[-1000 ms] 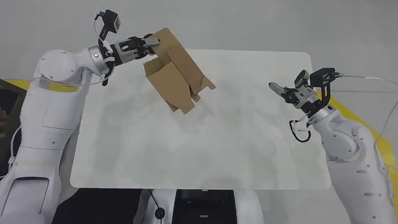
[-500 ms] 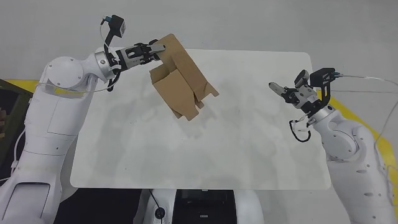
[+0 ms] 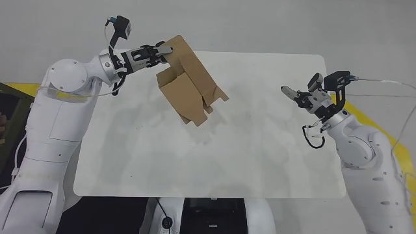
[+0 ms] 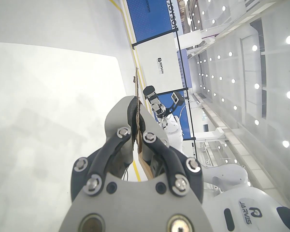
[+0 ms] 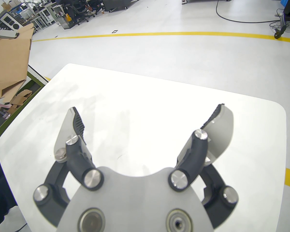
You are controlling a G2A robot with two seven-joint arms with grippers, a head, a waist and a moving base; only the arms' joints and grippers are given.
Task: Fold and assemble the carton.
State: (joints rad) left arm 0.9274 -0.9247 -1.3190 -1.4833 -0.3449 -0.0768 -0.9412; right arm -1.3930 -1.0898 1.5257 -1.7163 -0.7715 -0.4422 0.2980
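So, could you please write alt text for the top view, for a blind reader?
The left gripper holds a partly folded brown carton by one edge at the far-left part of the white table. The right gripper hovers open and empty at the table's right edge.

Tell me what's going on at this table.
The left gripper is shut on an edge of the brown carton, holding it tilted over the far left part of the table. The carton is partly opened, not yet assembled. The right gripper hangs open at the table's right side, apart from the carton.
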